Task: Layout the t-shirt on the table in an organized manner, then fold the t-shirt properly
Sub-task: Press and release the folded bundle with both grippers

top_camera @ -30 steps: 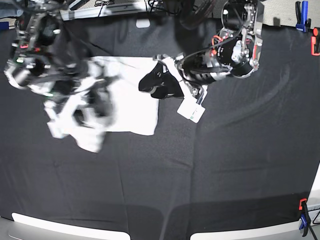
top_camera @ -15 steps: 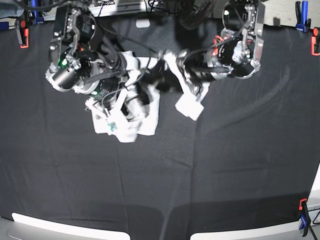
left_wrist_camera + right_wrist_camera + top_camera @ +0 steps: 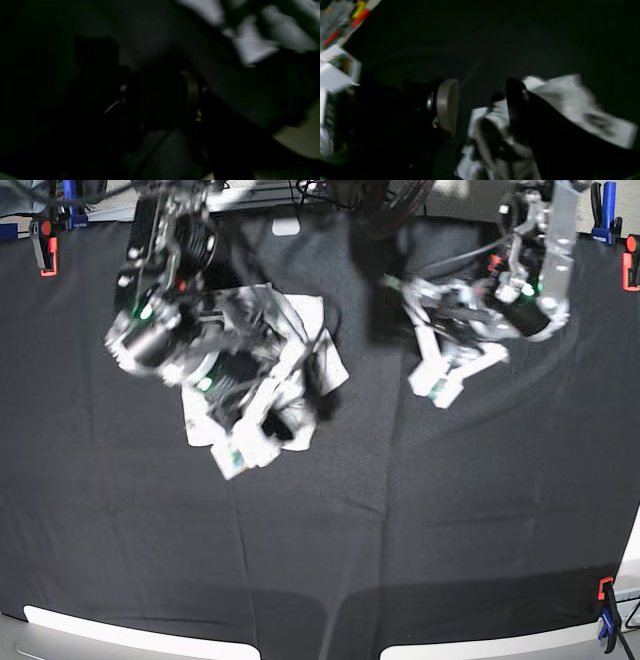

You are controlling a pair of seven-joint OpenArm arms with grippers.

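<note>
Left wrist view: very dark and blurred; left gripper (image 3: 162,100) appears only as a dim outline with one pale pad edge (image 3: 191,90), and whether its jaws stand apart or together cannot be told; a smeared light patch of the t-shirt (image 3: 252,48) sits at upper right, apart from the gripper, over the black table (image 3: 150,37). Right wrist view: right gripper (image 3: 482,105) with jaws spread, a tan pad (image 3: 447,105) on one side and a black finger (image 3: 517,107) on the other; crumpled pale t-shirt (image 3: 570,100) with dark lettering lies beneath and beside the black finger, some cloth reaching into the gap, no clamped fold visible; black table cloth (image 3: 495,37) fills the upper field; a red clamp (image 3: 360,15) shows blurred at the top left corner. Base view: the only view giving the whole layout; t-shirt (image 3: 300,330) bunched in an uneven heap on the table (image 3: 400,530), toward the far left part, with the right gripper (image 3: 245,425) directly over it and motion-blurred; left gripper (image 3: 445,375) well apart from the shirt, over bare black cloth; red and blue clamps (image 3: 605,605) at the table edges, not visible in the left wrist view.
</note>
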